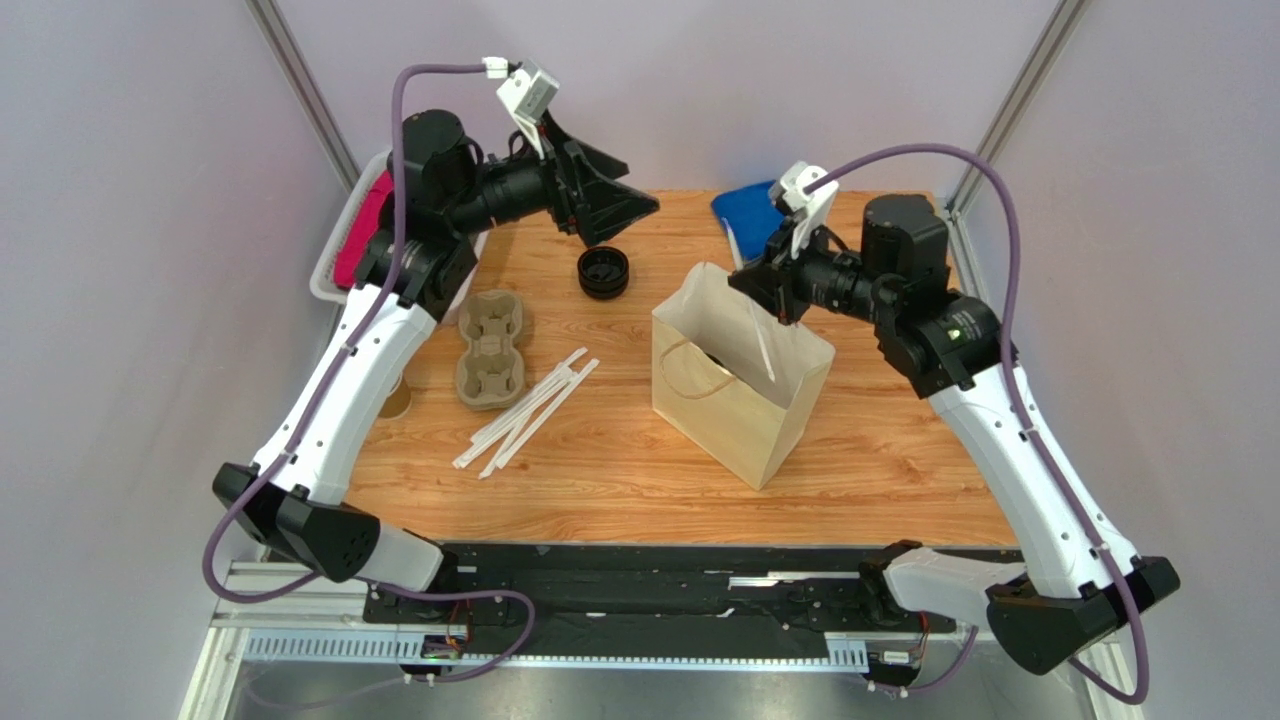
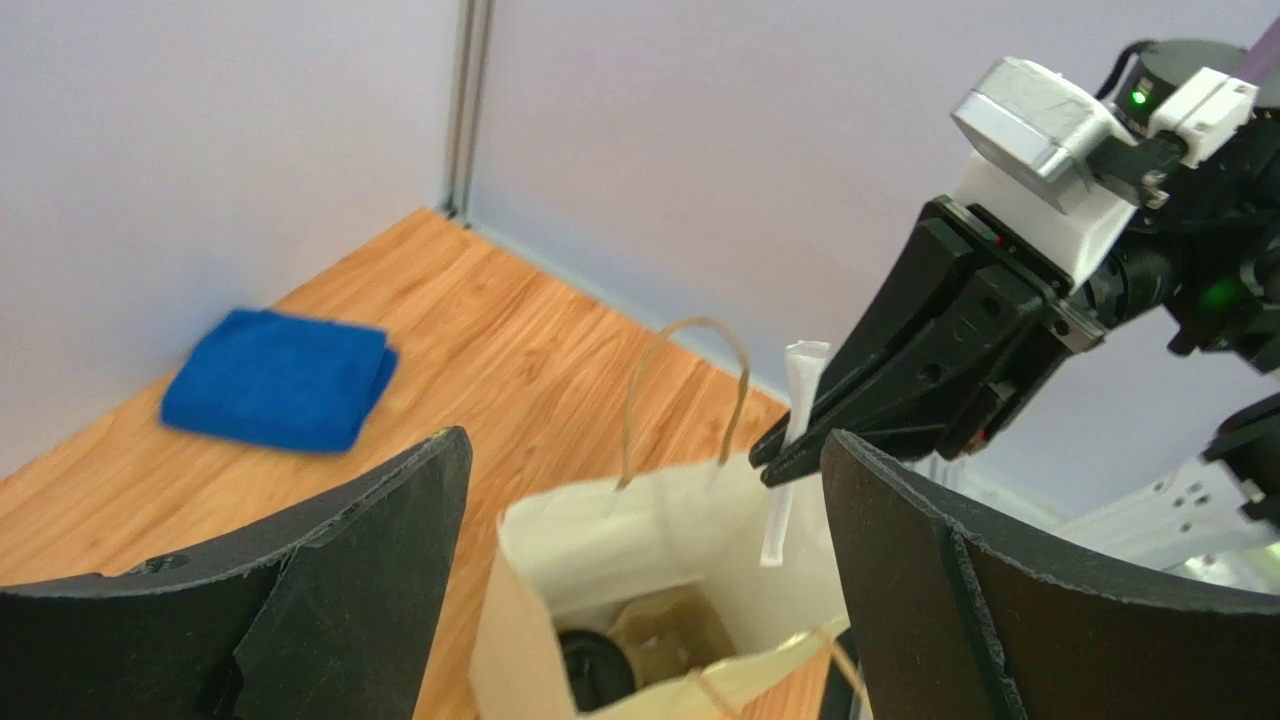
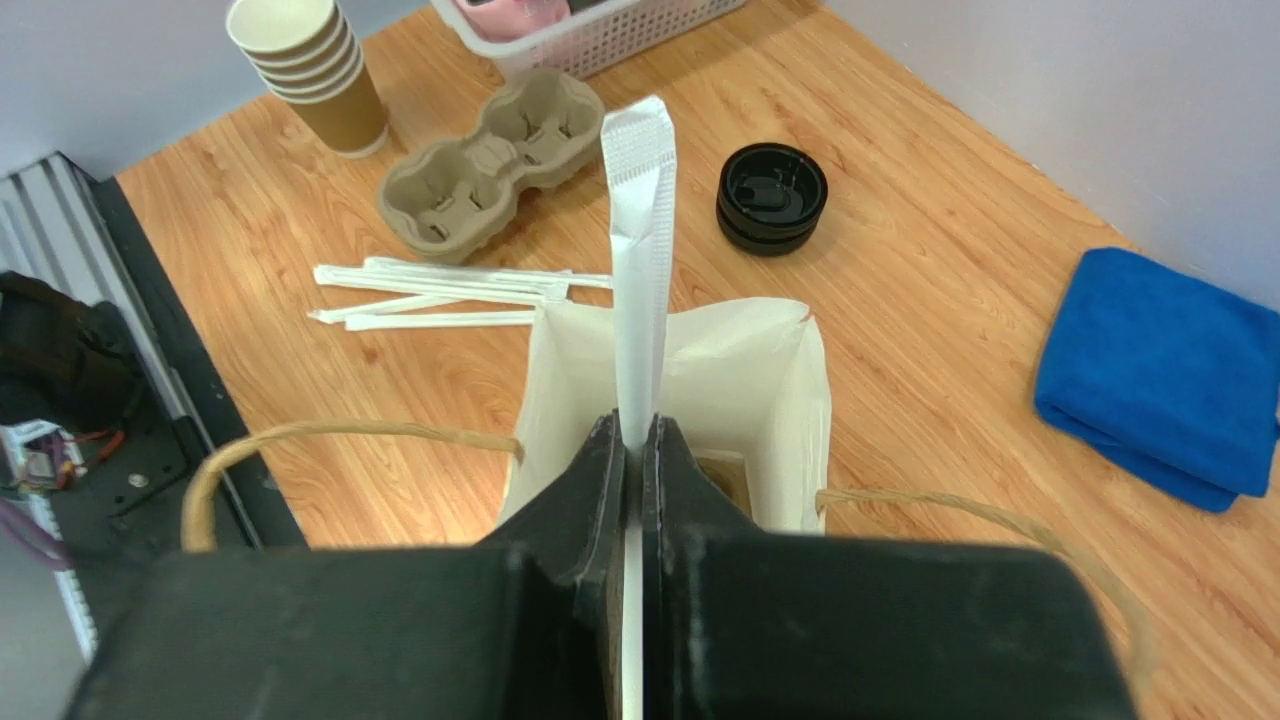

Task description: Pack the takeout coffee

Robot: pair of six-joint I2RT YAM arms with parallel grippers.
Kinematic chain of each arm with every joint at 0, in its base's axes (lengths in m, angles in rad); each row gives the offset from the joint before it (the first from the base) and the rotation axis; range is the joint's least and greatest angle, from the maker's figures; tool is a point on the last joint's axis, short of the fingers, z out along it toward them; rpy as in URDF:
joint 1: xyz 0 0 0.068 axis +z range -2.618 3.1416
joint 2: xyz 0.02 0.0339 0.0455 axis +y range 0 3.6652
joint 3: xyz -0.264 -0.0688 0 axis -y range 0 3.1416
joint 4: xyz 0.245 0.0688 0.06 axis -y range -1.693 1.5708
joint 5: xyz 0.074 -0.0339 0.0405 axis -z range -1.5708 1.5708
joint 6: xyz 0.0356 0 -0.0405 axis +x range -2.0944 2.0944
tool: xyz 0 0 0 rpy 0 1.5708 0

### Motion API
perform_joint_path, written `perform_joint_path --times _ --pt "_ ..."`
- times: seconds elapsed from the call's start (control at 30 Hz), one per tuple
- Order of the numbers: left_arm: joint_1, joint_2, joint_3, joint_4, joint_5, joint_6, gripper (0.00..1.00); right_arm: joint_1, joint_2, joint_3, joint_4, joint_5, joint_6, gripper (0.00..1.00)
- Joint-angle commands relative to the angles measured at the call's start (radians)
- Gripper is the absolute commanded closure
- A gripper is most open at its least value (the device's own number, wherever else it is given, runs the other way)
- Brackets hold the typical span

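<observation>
1. The takeout coffee (image 2: 597,665) sits down inside the paper bag (image 1: 706,383), its black lid showing beyond and between the left gripper's (image 2: 643,450) wide-apart fingers.
2. The right gripper (image 3: 634,435) has its fingers clamped together on a wrapped straw (image 3: 639,255), which stands upright over the bag's mouth.

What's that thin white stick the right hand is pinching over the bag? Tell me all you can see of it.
It is a wrapped straw: long and thin, in a white paper sleeve with a flat sealed end on top. The right hand has its fingers shut on it near mid-length and holds it roughly upright. Its lower end hangs over the open mouth of the tan paper bag; whether it touches the bag is unclear.
</observation>
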Motion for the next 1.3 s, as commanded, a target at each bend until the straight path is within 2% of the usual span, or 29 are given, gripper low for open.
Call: perform_joint_path --times 0.0,0.3,0.33,0.4,0.43,0.53,0.7,0.77,0.9,1.13,1.23,1.27 --pt "0.017 -0.099 -0.037 -0.12 -0.009 0.204 0.05 0.008 -0.029 -0.107 0.068 -0.01 -0.116 1.0" --pt "0.049 -0.171 -0.153 -0.215 -0.053 0.259 0.05 0.02 -0.05 -0.295 0.092 -0.006 -0.187 1.0" --pt "0.051 -0.174 -0.158 -0.231 -0.058 0.265 0.05 0.02 -0.05 -0.302 0.094 -0.006 -0.188 0.93" --pt "0.058 -0.172 -0.158 -0.257 -0.074 0.27 0.05 0.029 -0.037 -0.306 0.089 0.004 -0.193 0.86" --pt "0.062 -0.171 -0.158 -0.283 -0.079 0.273 0.05 0.032 -0.034 -0.302 0.085 0.007 -0.193 0.73" --pt "0.071 -0.154 -0.135 -0.374 -0.099 0.279 0.04 0.034 -0.022 -0.268 0.065 0.029 -0.178 0.55" --pt "0.089 -0.129 -0.081 -0.49 -0.102 0.325 0.03 0.035 -0.019 -0.181 0.028 0.09 -0.144 0.37" --pt "0.098 -0.132 -0.071 -0.514 -0.108 0.351 0.02 0.034 -0.017 -0.118 0.008 0.107 -0.127 0.33" --pt "0.135 -0.096 -0.003 -0.638 -0.111 0.389 0.01 0.034 -0.013 0.0 -0.013 0.15 -0.081 0.17" --pt "0.195 0.016 0.204 -0.858 -0.125 0.5 0.01 -0.031 -0.036 0.085 -0.053 0.237 -0.027 0.11" --pt "0.239 0.048 0.25 -0.927 -0.13 0.495 0.01 -0.123 -0.048 0.08 -0.092 0.225 0.017 0.11" --pt "0.271 0.059 0.258 -0.944 -0.127 0.489 0.01 -0.187 -0.051 0.079 -0.124 0.215 0.041 0.1"
